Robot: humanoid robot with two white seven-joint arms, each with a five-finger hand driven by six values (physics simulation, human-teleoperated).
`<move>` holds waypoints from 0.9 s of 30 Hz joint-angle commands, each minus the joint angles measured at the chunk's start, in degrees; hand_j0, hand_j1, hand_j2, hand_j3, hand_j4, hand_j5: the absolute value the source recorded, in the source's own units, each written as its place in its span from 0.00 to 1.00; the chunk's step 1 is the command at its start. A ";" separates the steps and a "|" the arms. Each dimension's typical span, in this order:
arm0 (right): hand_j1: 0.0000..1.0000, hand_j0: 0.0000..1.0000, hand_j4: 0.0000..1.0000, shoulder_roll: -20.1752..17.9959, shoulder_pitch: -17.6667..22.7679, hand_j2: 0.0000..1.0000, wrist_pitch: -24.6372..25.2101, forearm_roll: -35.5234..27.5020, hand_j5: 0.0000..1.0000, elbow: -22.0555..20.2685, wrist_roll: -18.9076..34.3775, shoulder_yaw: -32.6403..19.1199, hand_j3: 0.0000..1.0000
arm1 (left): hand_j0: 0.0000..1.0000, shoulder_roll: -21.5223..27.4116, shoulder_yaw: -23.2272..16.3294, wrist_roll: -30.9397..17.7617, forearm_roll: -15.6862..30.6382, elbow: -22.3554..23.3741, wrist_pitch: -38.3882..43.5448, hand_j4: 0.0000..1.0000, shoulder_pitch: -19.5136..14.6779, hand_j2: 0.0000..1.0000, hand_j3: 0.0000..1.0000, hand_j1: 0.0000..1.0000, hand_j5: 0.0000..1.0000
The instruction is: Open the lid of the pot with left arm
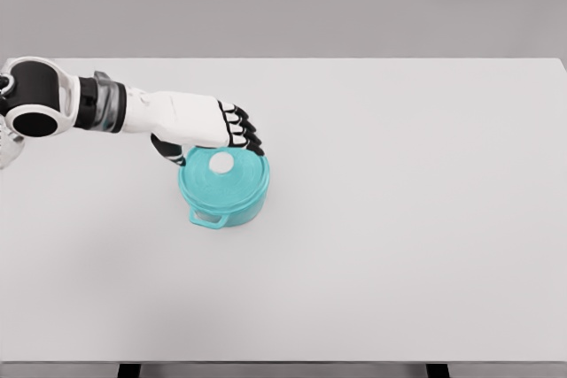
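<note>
No legible text or markings.

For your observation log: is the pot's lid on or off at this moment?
On. The lid sits flush on the pot, its white knob showing. The left hand is at its far rim, not gripping the knob.

The pot (223,194) looks like smooth teal enamel or plastic with a soft satin sheen, its lid (223,176) in the same finish. The lid's knob (221,163) is plain white and matt. The left robot hand (205,130) has a smooth white shell like hard plastic, with black, duller joints at the fingers (241,127). The desk (399,219) is a flat, matt, pale grey surface without grain.
</note>
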 commanded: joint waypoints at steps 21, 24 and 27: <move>1.00 1.00 1.00 -0.02 0.00 1.00 -0.01 0.00 1.00 -0.01 0.01 0.01 1.00 | 0.74 0.20 -0.63 0.03 0.29 -0.18 0.15 0.74 0.35 0.74 0.74 0.74 0.74; 1.00 1.00 1.00 -0.02 0.00 1.00 -0.01 0.00 1.00 -0.01 0.01 0.01 1.00 | 0.70 0.20 -0.63 0.03 0.38 -0.18 0.15 0.70 0.44 0.70 0.70 0.70 0.70; 1.00 1.00 1.00 -0.02 0.00 1.00 -0.01 0.00 1.00 -0.01 0.01 0.01 1.00 | 0.63 0.20 -0.72 0.03 0.56 -0.18 0.15 0.63 0.44 0.63 0.63 0.63 0.63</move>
